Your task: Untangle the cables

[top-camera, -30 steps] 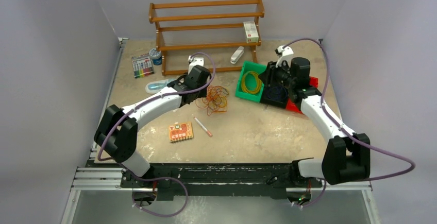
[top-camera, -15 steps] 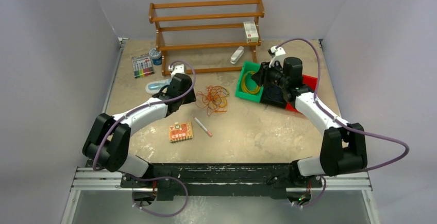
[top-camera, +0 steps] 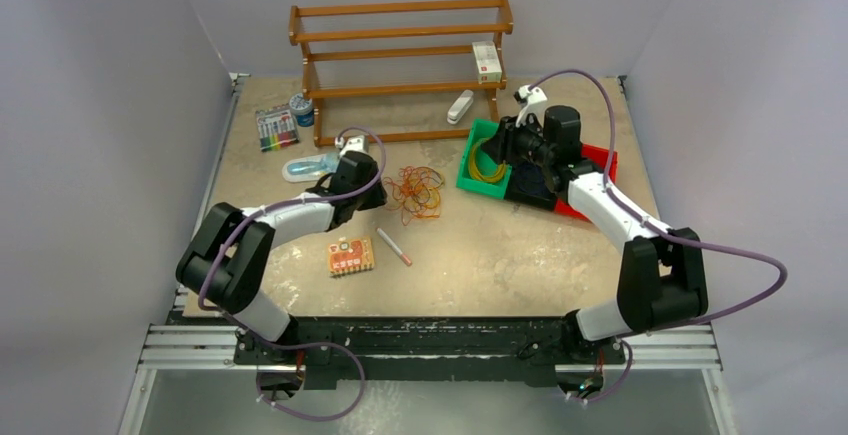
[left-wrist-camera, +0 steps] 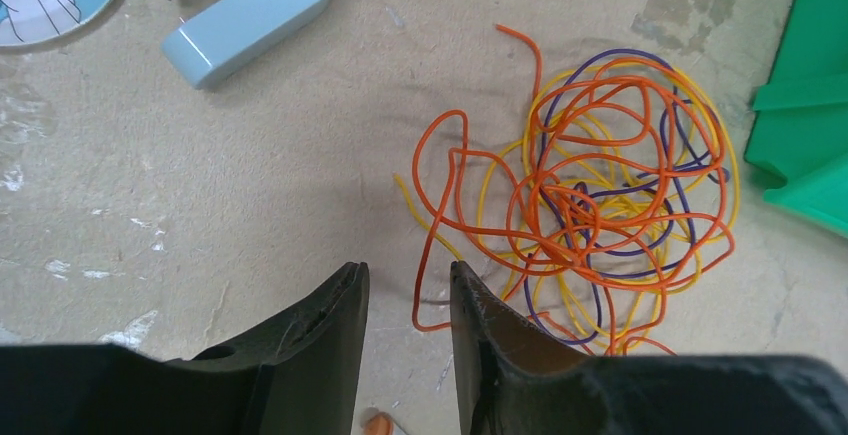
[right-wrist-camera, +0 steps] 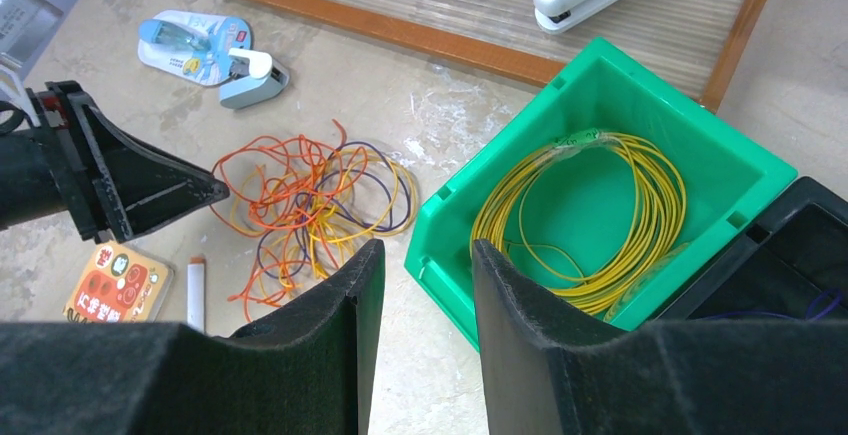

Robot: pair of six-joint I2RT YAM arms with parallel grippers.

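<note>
The cables (top-camera: 413,193) lie on the table as a loose tangle of orange, yellow and dark blue strands, also seen in the left wrist view (left-wrist-camera: 575,205) and the right wrist view (right-wrist-camera: 310,205). My left gripper (top-camera: 376,191) (left-wrist-camera: 408,273) is open and empty just left of the tangle. One orange loop lies on the table under the gap between its jaws. My right gripper (top-camera: 497,145) (right-wrist-camera: 427,245) is open and empty, raised above the green bin (top-camera: 465,170). That bin holds a coiled yellow cable (right-wrist-camera: 660,195).
A black bin (top-camera: 535,187) and a red bin (top-camera: 600,160) adjoin the green one. A wooden rack (top-camera: 400,55) stands behind, with a white stapler (top-camera: 459,107). A light blue stapler (left-wrist-camera: 250,20), pen (top-camera: 393,246) and orange card (top-camera: 351,255) lie near the left gripper.
My left gripper has lowered beside the tangle's left edge. My right gripper has moved left from over the black bin to the green bin.
</note>
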